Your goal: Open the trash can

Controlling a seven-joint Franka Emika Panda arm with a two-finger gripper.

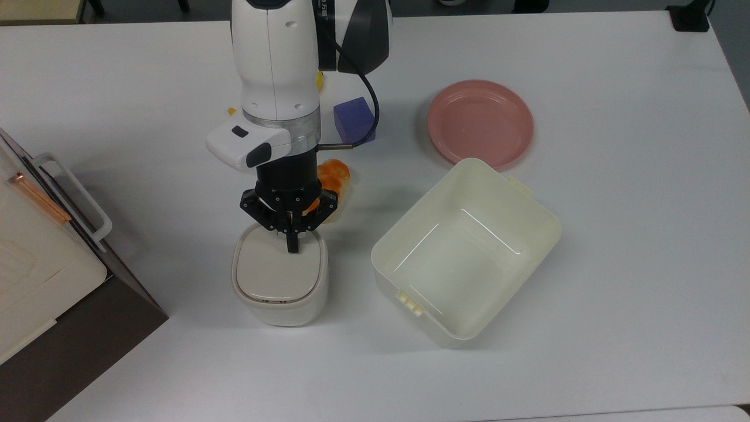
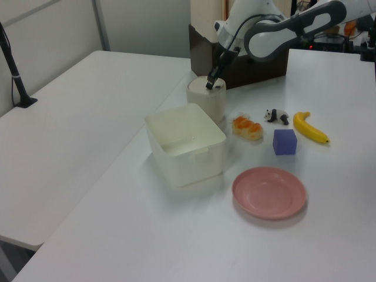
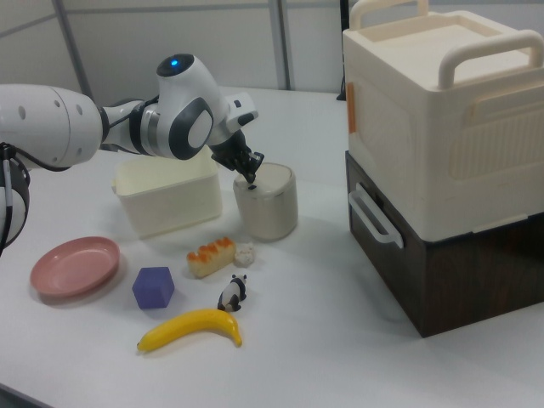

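Observation:
The trash can [image 1: 280, 275] is a small off-white bin with its flat lid down, standing left of centre in the top view. My gripper [image 1: 292, 246] points down at a slant with its fingers shut together. The tips rest on the lid near its far edge, with nothing held between them. The left view has the trash can [image 2: 207, 100] behind the tub, with the gripper [image 2: 209, 86] on its top. In the right view the gripper [image 3: 250, 178] meets the lid of the trash can [image 3: 268, 204].
A larger cream tub [image 1: 463, 258] stands close on the top view's right of the bin. A pink plate [image 1: 480, 122], purple cube [image 1: 354, 117] and orange food piece [image 1: 334, 174] lie behind. A banana [image 3: 191, 329], a panda toy [image 3: 231, 293] and a tall cream box [image 3: 442, 127] on a dark cabinet are nearby.

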